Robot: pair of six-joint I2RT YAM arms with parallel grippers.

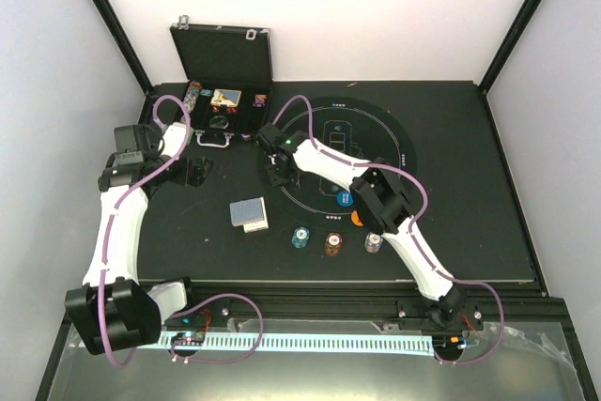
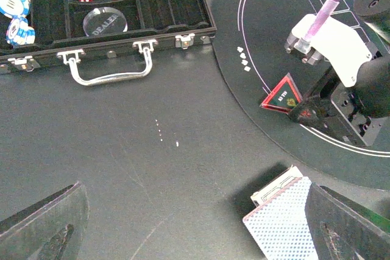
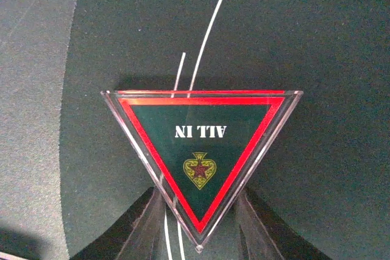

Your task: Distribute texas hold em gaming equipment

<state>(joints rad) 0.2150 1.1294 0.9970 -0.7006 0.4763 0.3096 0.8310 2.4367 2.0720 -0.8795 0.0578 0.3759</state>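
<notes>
triangle marker (image 3: 198, 144) stands pinched at its tip in the right gripper (image 3: 198, 211), closed on it, at the round mat's (image 3: 317, 28) left rim; left gripper (image 2: 195, 229), wide open and empty, is farther.

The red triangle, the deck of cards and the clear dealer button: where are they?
red triangle marker (image 3: 200, 144): right wrist view, its green centre.
deck of cards (image 2: 283, 223): left wrist view, the top card's patterned back.
dealer button (image 2: 105, 21): left wrist view, its clear lettered face.
</notes>
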